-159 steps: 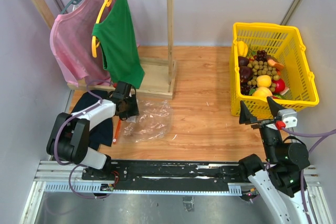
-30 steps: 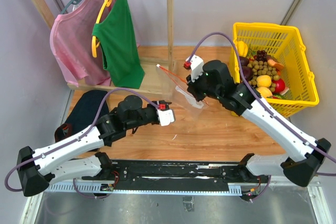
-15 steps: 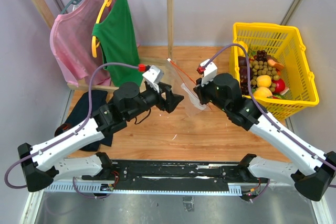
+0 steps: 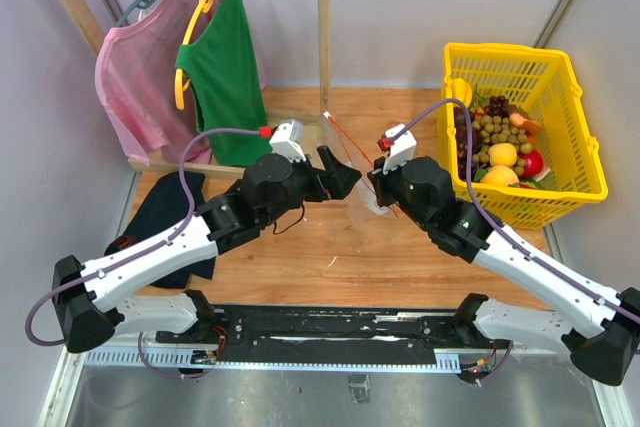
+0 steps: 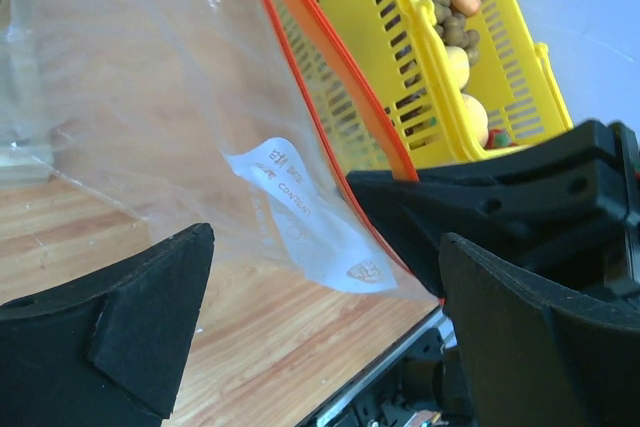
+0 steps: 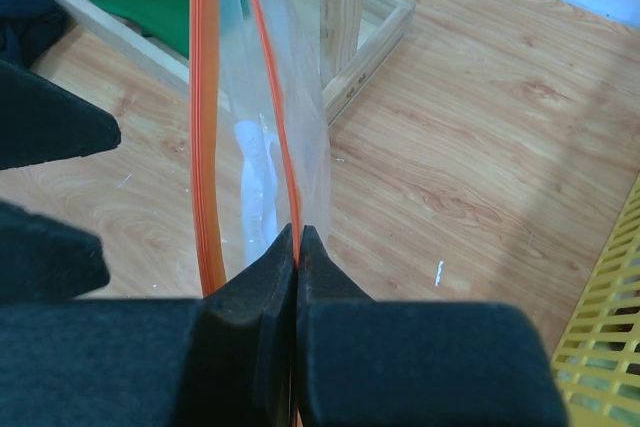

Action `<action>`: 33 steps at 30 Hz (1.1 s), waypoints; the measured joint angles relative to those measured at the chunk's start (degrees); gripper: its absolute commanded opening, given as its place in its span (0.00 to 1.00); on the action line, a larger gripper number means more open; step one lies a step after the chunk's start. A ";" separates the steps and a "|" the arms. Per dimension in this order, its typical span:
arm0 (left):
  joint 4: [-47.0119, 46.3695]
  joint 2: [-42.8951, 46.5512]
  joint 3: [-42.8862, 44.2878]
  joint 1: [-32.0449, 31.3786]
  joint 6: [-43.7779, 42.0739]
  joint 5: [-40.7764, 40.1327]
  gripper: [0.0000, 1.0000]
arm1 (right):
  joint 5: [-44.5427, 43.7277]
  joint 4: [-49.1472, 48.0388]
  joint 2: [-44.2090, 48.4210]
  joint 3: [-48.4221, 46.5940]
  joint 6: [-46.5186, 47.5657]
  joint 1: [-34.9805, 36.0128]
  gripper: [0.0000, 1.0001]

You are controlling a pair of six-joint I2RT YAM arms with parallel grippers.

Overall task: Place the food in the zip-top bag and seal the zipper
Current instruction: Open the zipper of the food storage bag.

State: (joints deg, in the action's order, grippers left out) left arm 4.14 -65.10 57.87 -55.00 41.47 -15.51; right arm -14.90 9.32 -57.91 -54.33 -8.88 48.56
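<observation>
The clear zip-top bag [image 4: 357, 160] hangs in the air over the table's middle. My right gripper [image 4: 376, 173] is shut on its mouth edge. In the right wrist view the pads [image 6: 285, 257] pinch one orange-red zipper [image 6: 266, 97] strip, while the other strip [image 6: 206, 147] bows away to the left. My left gripper [image 4: 338, 171] stands open right beside the bag. Its wrist view shows the bag's white label [image 5: 300, 209] and zipper [image 5: 322, 67] between the spread fingers [image 5: 160, 297]. The food lies in the yellow basket [image 4: 505, 49]: yellow fruits [image 4: 503, 154], a red piece [image 4: 534, 162], a dark purple one [image 4: 467, 139].
A wooden clothes rack [image 4: 323, 67] with a pink shirt [image 4: 140, 77] and a green shirt [image 4: 228, 72] stands at the back left. A dark cloth [image 4: 165, 209] lies by the left arm. The basket also holds tan balls [image 4: 493, 129] and a grape bunch [image 4: 496, 104].
The bag, earlier flat on the table, now hangs from my right gripper. Since then my left gripper rose toward it and opened wide; the right one moved in to the middle.
</observation>
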 measured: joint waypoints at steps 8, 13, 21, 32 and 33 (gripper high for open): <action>-0.33 -3.50 0.44 0.00 2.58 -4.20 0.83 | -6.88 -2.93 0.28 3.26 -1.38 3.89 0.01; 0.11 -7.06 1.62 0.00 2.56 -5.68 0.62 | -11.65 -5.46 0.26 4.48 -1.44 6.64 0.01; 0.26 -8.52 1.70 0.00 2.51 -6.56 0.51 | -16.90 -8.59 -2.08 5.46 -1.44 9.79 0.01; 1.31 -8.63 0.87 0.00 2.60 -7.04 0.28 | -19.98 -9.92 -3.93 5.55 -1.44 12.15 0.01; 1.79 -8.57 0.59 0.00 2.67 -7.19 0.23 | -20.39 -9.94 -3.89 5.57 -1.42 12.15 0.01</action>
State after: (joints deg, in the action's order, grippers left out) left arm 5.93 -73.67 58.46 -55.00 44.14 -22.70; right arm -35.29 -0.62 -61.80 -48.75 -10.31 60.71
